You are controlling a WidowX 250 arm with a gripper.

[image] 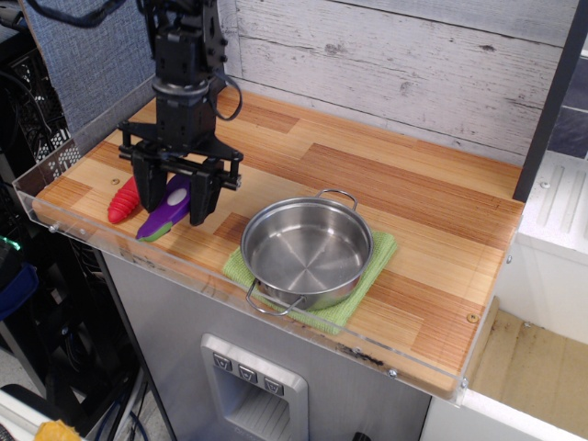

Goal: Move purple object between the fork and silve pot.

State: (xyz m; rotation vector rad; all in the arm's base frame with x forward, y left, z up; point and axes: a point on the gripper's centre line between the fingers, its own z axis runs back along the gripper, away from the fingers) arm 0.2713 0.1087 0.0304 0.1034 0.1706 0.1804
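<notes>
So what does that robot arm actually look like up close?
The arm is all black: a chunky column of blocky, boxy segments, with no visible markings or logos. Black cables loop loosely off its side. At the bottom, the gripper is a wide black crossbar frame carrying two long, flat black fingers that point down, rather like a big pair of tongs.

Wood-plank counter (395, 175) w/ clear acrylic edge (110, 241), whitewashed plank wall (413, 64), grey cabinet (184, 340) below.
</notes>
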